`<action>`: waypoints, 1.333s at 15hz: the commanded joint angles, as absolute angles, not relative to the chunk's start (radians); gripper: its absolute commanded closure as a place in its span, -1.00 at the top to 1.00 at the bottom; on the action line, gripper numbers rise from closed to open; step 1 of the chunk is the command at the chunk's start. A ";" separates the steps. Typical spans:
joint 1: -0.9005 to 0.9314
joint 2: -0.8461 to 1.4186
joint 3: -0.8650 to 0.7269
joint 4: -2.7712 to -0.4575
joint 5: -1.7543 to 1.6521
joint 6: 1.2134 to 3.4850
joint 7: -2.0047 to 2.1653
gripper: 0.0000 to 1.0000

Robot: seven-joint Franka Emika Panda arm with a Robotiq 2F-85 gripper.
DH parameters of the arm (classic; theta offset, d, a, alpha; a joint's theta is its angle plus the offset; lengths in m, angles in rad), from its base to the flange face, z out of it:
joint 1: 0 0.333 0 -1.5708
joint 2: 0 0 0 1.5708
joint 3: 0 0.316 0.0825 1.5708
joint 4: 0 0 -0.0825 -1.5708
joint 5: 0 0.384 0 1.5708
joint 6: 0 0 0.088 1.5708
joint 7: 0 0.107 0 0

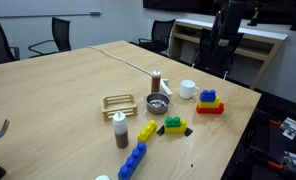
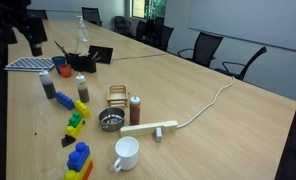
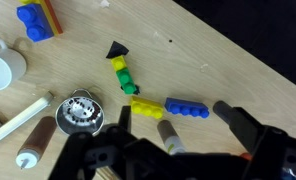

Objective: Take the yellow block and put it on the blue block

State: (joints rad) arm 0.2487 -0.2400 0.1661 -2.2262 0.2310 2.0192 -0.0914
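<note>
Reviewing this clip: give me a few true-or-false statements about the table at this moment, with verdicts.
1. The yellow block is stacked on the blue block. False: both lie flat on the table, end to end.
2. The hand is open and holds nothing. True.
3. The white mug is tipped on its side. False: it stands upright.
4. A green block lies close to the yellow block. True.

Smooth pale wood bench (image 1: 68,90); glossy plastic yellow block (image 3: 144,108) and blue block (image 3: 188,109); shiny metal strainer (image 3: 78,112); glazed white mug (image 3: 0,70).
</note>
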 commanded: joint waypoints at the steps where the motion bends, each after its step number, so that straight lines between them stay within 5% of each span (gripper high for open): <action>1: 0.253 -0.124 0.192 -2.152 0.205 2.030 -0.151 1.00; 12: 0.252 -0.109 0.203 -2.158 0.215 2.067 -0.137 1.00; 20: 0.294 0.172 0.277 -2.129 0.137 2.316 -0.340 1.00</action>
